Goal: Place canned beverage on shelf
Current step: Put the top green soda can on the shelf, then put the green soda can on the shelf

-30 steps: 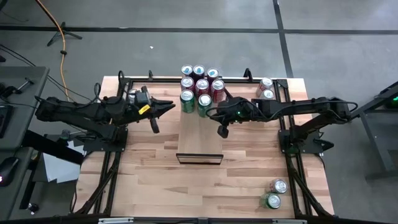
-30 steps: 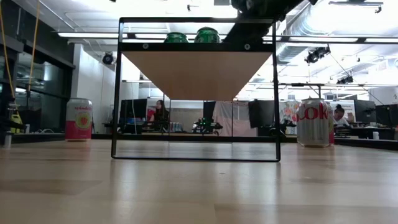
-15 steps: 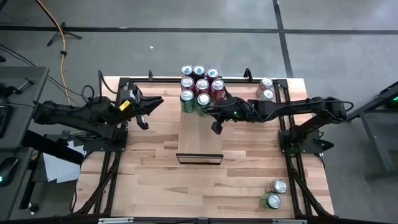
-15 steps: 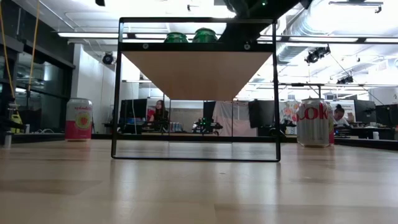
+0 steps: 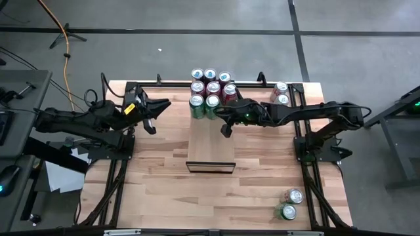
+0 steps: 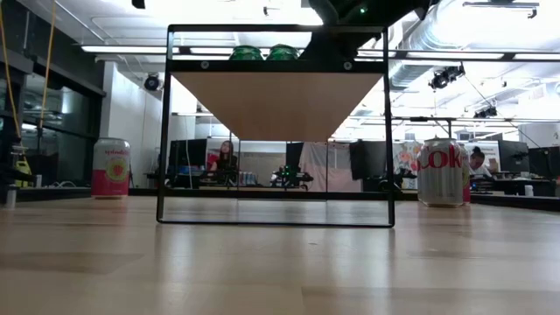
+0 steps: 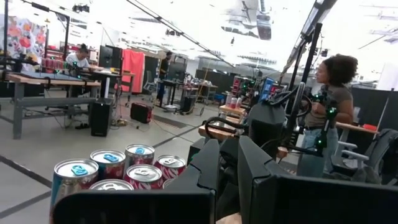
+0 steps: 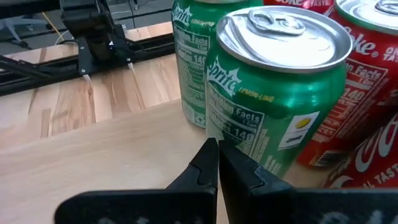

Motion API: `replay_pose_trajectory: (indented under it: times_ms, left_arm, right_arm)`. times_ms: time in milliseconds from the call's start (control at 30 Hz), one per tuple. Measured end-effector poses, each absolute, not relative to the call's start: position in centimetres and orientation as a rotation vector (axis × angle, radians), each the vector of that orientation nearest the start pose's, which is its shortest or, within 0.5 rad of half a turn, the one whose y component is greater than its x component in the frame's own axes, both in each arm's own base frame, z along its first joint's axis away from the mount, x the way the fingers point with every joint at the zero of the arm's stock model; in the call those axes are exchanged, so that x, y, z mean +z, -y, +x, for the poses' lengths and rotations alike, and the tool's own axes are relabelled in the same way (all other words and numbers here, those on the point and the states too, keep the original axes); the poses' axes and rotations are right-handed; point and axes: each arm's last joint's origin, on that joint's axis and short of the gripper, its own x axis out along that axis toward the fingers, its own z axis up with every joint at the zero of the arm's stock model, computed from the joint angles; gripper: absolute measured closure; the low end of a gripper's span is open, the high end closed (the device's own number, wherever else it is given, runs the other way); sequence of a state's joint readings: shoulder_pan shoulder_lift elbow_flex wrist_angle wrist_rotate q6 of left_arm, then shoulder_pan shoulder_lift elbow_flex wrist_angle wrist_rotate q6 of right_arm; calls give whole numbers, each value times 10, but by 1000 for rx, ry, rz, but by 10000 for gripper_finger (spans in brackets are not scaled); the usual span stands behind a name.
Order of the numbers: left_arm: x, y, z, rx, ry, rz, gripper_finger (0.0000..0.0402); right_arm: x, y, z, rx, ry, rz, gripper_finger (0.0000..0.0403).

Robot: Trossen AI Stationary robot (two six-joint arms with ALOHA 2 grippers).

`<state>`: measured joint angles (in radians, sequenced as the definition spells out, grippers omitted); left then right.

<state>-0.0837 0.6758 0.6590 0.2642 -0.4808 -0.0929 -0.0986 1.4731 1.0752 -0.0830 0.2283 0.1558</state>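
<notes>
The shelf (image 5: 210,141) is a pale panel standing raised on a dark frame (image 6: 276,122) in the table's middle. Several cans stand upright on its far end, and the two nearest are green Sprite cans (image 5: 197,105) (image 5: 212,105). My right gripper (image 5: 218,113) is shut, with its tips at the right-hand green can (image 8: 280,93). My left gripper (image 5: 168,103) hangs shut over the table's far left, apart from the cans. My right gripper meets the right-hand green can with its shut fingertips (image 8: 208,158), low on the can's side wall (image 8: 239,146). The fingers come from the table's right, slanting slightly down. The can stands upright on the shelf, close beside the other green can (image 8: 193,68).
Red cans (image 8: 367,93) crowd right behind the green ones. Two cans (image 5: 281,92) stand at the table's far right and two more (image 5: 289,203) at its near right. In the low view, a pink can (image 6: 110,166) and a silver Coke can (image 6: 440,171) stand on the table.
My right gripper has gone toward the table's left and far edge, against the right-hand green can. That can has slid along the shelf up to the other green can. My left gripper has drawn back toward the table's left edge and tipped upward.
</notes>
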Motion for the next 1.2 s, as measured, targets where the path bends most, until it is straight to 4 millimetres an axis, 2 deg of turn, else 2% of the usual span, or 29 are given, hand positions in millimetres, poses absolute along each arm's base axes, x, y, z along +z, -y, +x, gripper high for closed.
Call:
replay_pose_trajectory:
  times_ms: [200,467,633,867,1000,1100,1200]
  left_arm:
    - [348,-1,151,385,261,-162,401]
    - [347,-1,151,389,246,-136,401]
    - [347,-1,151,402,239,-99,401]
    - [346,-3,150,492,229,-98,401]
    - [346,-4,150,502,231,-108,401]
    - [346,-4,150,502,231,-109,401]
    - [346,-4,150,502,231,-109,401]
  right_arm:
    - [293,34,312,-323,-482,101,403]
    - [328,16,254,-285,-544,121,403]
    - [346,4,224,-221,-509,189,403]
    - [357,-7,209,-83,-473,223,399]
    - [357,-14,211,14,-484,237,355]
    - [362,-25,213,131,-465,249,291]
    - [381,-42,216,187,-468,256,215]
